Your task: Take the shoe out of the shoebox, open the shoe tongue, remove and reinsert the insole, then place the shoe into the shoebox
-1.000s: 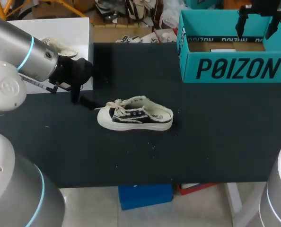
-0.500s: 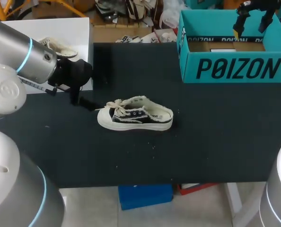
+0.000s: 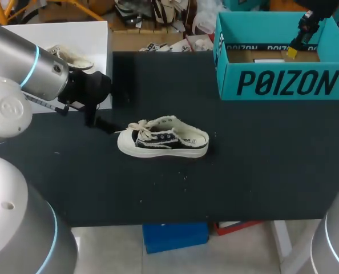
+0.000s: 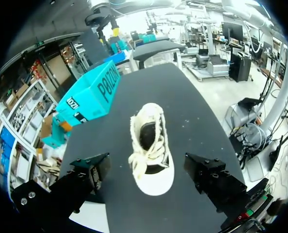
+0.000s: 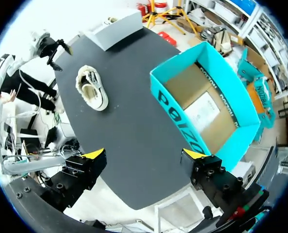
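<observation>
Only from right wrist: shoebox (image 5: 182,124) floor.

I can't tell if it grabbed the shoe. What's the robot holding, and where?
Nothing. The left gripper and right gripper are both open and empty; the shoe lies alone on the table.

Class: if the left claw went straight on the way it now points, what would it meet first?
Probably the shoe, toe end first: it lies on the table straight ahead of the open left claw. Depth is unclear, so the table could come first.
</observation>
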{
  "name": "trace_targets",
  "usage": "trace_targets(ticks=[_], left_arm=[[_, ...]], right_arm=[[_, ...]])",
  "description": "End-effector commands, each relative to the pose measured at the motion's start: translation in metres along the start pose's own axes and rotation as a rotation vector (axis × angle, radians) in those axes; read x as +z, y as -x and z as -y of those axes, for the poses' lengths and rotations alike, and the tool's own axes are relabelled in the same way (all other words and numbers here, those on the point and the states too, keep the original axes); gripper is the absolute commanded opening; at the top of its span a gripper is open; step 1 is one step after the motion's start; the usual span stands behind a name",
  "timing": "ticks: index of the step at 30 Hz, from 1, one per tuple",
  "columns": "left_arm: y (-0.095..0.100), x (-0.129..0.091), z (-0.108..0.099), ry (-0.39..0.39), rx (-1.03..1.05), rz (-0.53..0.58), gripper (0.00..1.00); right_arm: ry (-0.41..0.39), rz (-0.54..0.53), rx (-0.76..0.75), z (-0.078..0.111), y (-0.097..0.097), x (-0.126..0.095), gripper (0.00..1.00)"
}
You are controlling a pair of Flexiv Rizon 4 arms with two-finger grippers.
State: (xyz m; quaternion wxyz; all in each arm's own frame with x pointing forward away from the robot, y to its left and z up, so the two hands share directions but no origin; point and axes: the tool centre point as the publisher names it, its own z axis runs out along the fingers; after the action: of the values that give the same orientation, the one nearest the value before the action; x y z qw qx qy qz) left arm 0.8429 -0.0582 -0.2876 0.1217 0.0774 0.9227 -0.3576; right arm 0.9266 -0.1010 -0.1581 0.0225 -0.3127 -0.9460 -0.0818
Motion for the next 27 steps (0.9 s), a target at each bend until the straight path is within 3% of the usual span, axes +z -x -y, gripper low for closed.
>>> trace_targets(ticks=[1,12,14,22,27], left_arm=[[-0.001,0.000,-0.001,-0.002,0.003,0.004,1.00],[-0.001,0.000,-0.001,-0.002,0.003,0.004,1.00],[-0.001,0.000,-0.001,-0.002,0.003,0.004,1.00],[-0.001,0.000,-0.001,-0.002,0.003,0.004,1.00],[-0.001,0.000,-0.001,-0.002,0.003,0.004,1.00]], right_arm=[[0.018,0.119,-0.873,0.017,-0.039,0.003,1.00],[0.018,0.119,-0.873,0.017,-0.039,0.003,1.00],[-0.020,0.102,-0.964,0.010,-0.041,0.008,1.00],[0.065,0.113,-1.113,-0.001,-0.081,0.046,1.00],[0.111,0.120,-1.116,-0.007,-0.102,0.061,1.00]])
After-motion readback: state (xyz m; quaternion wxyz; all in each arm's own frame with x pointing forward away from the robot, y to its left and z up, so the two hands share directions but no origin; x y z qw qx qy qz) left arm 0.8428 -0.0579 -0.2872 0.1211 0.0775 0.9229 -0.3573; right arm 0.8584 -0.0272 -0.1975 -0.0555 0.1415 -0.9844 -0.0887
